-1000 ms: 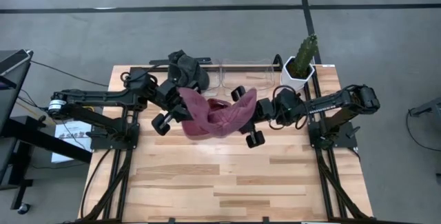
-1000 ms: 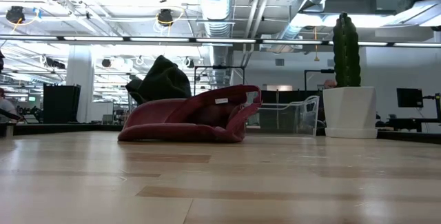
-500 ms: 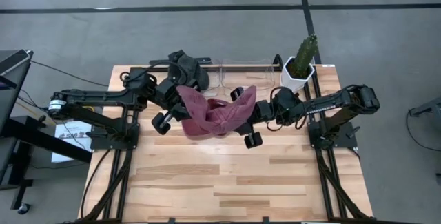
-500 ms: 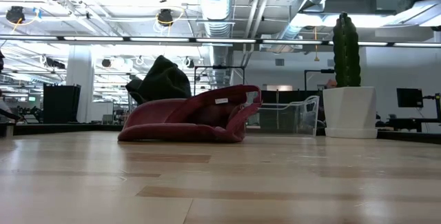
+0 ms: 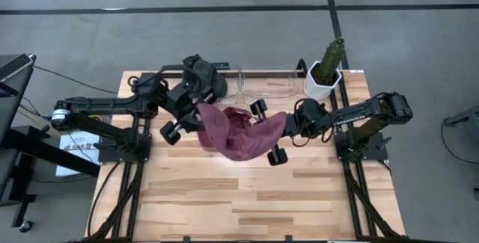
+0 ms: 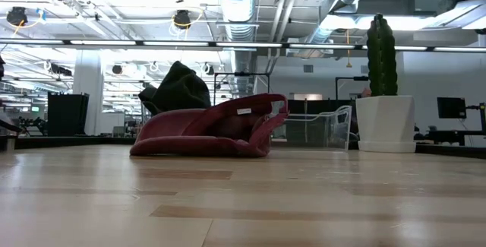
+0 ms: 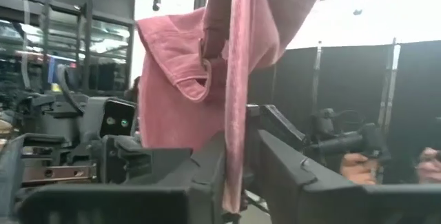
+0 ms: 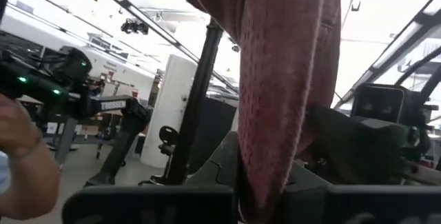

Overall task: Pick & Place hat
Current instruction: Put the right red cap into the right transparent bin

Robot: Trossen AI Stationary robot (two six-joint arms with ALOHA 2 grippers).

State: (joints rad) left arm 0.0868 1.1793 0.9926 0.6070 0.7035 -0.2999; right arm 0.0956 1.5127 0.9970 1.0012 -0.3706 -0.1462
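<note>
Table (image 5: 224,198): cactus (image 5: 329,60) behind hat (image 5: 239,131).

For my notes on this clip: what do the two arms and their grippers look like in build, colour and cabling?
Both arms are dark, nearly black, jointed links on black frames at the table's side edges. The left gripper and right gripper each end in a crossbar with two blocky, angular black fingers. Dark cables loop near each wrist and trail along the left arm. A light silver joint shows at the left arm's base.

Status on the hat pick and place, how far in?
Done: both grippers have reached the red hat. In hand: right gripper is shut on its fabric; left gripper has cloth between its fingers, grip unclear. Left: the placing; where it goes isn't evident, and the hat is held up well above the table.
</note>
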